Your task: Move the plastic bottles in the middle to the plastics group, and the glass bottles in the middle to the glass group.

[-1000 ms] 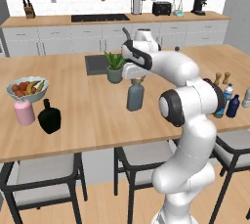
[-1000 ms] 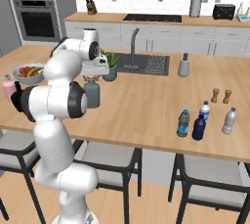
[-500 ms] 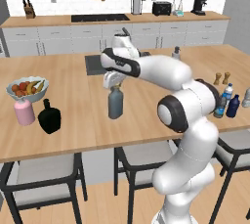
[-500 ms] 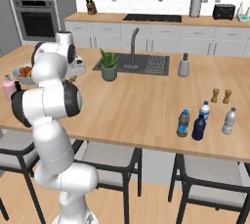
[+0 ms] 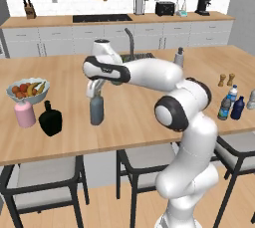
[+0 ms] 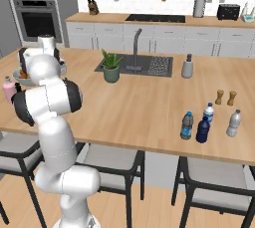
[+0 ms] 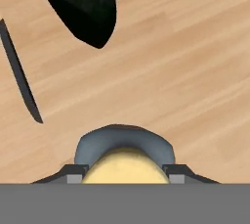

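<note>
One grey-blue bottle point(image 5: 96, 110) with a tan cap hangs upright in the tool point(image 5: 94, 88), which pinches it at the neck from above; whether its base touches the bench point(image 5: 149, 107) or hangs just over it cannot be told. It is over the left half of the bench, nearer the front edge than the back. In the hand view the tan cap and the bottle's rounded shoulders point(image 7: 124, 145) sit between the two dark fingertips point(image 7: 73, 173), with bare wood below.

Just to the bottle's left, toward the left end of the bench, stands a squat black bottle point(image 5: 50, 119) with a thin neck, and beside that, further left, a pale pink bottle point(image 5: 24, 114). A fruit bowl point(image 5: 26, 90) sits right behind the pink one. The black bottle point(image 7: 84, 7) also shows in the hand view, at the top left.

Well apart, near the right end of the bench by the front edge, four small bottles cluster: a clear bottle with blue label point(image 6: 187, 125), a dark navy bottle point(image 6: 202, 130) just beside it, another clear water bottle point(image 6: 209, 113) behind them, and a pale greyish bottle point(image 6: 233, 123) furthest right. Two small brown shakers point(image 6: 225, 97) stand behind the cluster.

Along the back edge, mid-bench, are a sink point(image 6: 149, 65) with a faucet, a potted plant point(image 6: 111, 67) at its left and a grey dispenser point(image 6: 187, 67) at its right.
</note>
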Tool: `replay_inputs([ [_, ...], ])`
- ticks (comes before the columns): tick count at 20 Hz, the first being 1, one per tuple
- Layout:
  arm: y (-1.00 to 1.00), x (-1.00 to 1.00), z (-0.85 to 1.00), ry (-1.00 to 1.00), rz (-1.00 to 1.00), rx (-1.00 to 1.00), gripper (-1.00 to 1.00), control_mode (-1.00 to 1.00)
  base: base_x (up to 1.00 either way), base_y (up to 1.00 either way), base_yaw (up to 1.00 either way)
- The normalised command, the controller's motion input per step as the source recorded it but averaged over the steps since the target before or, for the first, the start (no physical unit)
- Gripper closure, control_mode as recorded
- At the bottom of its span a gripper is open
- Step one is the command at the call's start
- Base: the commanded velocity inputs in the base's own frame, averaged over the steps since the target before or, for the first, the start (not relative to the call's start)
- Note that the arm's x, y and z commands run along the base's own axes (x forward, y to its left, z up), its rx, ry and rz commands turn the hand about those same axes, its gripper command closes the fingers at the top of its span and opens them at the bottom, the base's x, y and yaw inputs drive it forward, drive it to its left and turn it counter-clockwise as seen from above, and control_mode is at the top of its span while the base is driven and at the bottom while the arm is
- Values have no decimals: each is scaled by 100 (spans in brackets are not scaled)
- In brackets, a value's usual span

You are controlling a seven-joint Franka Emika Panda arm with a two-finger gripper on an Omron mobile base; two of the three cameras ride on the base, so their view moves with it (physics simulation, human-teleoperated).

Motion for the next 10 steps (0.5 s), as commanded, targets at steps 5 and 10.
replay_inputs([
  [5,64,10,0,0,20,0,100,-100,0,0,0],
  [10,38,0,-11,-1,10,0,100,-100,0,0,0],
])
